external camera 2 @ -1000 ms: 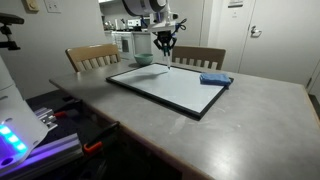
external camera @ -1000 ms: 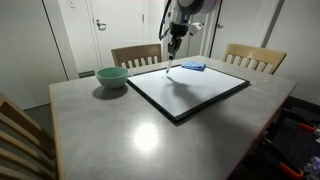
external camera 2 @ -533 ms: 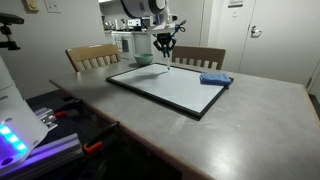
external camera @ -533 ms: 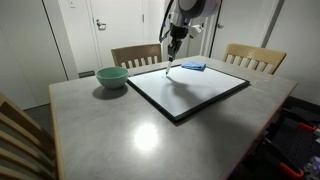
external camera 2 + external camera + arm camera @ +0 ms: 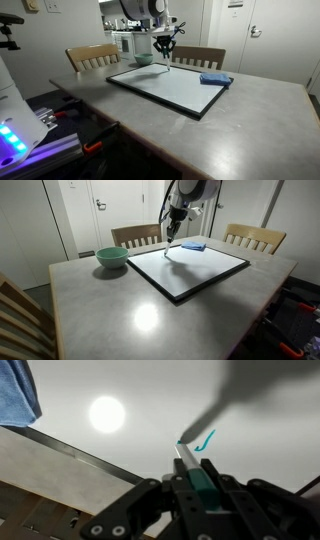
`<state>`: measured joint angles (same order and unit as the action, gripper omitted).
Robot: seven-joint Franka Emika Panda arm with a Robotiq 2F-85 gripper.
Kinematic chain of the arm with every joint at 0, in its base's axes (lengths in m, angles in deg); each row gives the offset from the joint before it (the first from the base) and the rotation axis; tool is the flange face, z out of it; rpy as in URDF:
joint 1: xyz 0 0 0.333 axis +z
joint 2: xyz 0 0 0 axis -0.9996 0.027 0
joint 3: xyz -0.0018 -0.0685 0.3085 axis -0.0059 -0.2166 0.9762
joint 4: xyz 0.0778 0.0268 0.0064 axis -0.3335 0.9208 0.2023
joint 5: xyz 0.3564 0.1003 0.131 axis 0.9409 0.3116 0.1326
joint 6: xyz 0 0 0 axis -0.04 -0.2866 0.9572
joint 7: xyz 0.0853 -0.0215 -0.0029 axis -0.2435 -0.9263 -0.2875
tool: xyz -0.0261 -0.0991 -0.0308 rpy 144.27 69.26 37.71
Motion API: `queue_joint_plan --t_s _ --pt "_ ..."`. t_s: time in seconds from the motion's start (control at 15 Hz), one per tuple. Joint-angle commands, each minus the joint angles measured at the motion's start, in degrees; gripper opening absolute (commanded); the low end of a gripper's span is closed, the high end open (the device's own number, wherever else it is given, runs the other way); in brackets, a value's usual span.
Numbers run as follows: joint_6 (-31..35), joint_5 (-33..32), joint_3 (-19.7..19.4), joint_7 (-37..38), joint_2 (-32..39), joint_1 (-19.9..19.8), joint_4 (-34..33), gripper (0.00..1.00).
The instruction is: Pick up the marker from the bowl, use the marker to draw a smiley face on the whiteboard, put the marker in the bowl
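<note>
**benchrat:** so what can go sideways here? Nearest the camera there's open table (image 5: pixel 150 320), then the whiteboard (image 5: pixel 190 272) lying flat in the middle. The gripper (image 5: pixel 175 225) hangs over the board's far end, toward the table's far edge.

**pandafan:** jaws are pinching the marker (image 5: pixel 188 462). Wrist view has it clamped dead centre, tip looking down on the board beside a small teal stroke (image 5: pixel 205 440). My worry is pressure. Lean too hard and the marker could slip or tilt in the grip; go too light and the line breaks. The board's black frame also isn't far off in that view, so a wide curve could run over it.

**benchrat:** and the blue pad (image 5: pixel 194 246)?

**pandafan:** it's on the board's far corner, just beside the working spot. A sweep that way could drag it. There's loads of open board toward the near edge though. The bowl (image 5: pixel 112 256) sits off the board toward a far corner of the table, well apart, and the way back looks open. The chairs (image 5: pixel 135 235) behind the far edge seem out of the way.
</note>
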<state>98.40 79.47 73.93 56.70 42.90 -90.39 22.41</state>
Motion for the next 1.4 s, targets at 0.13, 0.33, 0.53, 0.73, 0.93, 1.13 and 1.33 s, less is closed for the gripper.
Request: queue_joint_plan --t_s 0.13,0.33,0.53,0.73,0.93,1.13,1.33 --pt "1.02 0.9 0.59 -0.22 0.24 -0.57 0.88 0.05" --pt "-0.29 2.12 1.19 -0.28 -0.33 -0.95 1.04 0.05" --pt "-1.6 3.31 1.38 -0.04 -0.94 -0.93 1.09 0.05" --pt "-2.76 3.81 1.21 0.41 -1.38 -0.67 0.94 0.05" --pt "-4.1 4.06 1.0 0.96 -1.79 -0.49 0.87 0.05" --pt "-6.18 4.28 0.9 1.77 -2.54 -0.38 0.93 0.05" --pt "-8.88 4.84 1.03 2.19 -3.24 -0.43 0.76 0.05"
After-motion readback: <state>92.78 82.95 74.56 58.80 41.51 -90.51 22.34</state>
